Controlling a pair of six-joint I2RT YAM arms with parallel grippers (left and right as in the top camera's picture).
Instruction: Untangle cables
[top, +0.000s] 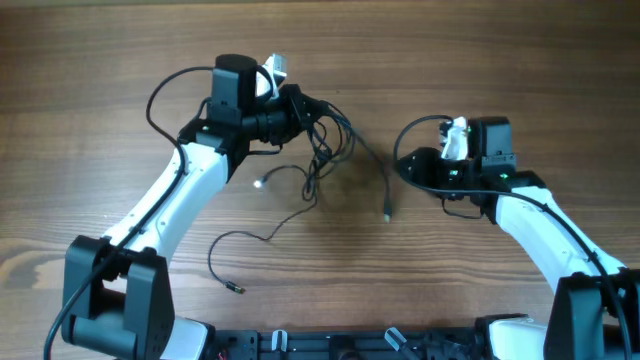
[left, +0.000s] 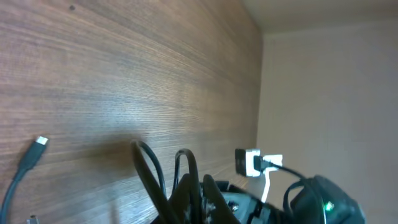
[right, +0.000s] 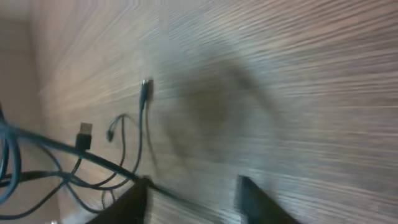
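Left gripper (top: 298, 108) is clamped on the cables (top: 325, 140) above the table, at its middle. Loose strands trail toward the near edge, ending in plugs (top: 387, 213). Right gripper (right: 193, 182) is beside them toward the right edge, fingers apart, with one strand running to a finger (right: 138, 194). The arm's own wire (top: 400, 150) loops around it.

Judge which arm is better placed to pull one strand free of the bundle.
Right, probably: the right end effector is open beside a trailing strand, while the left end effector grips the cables.
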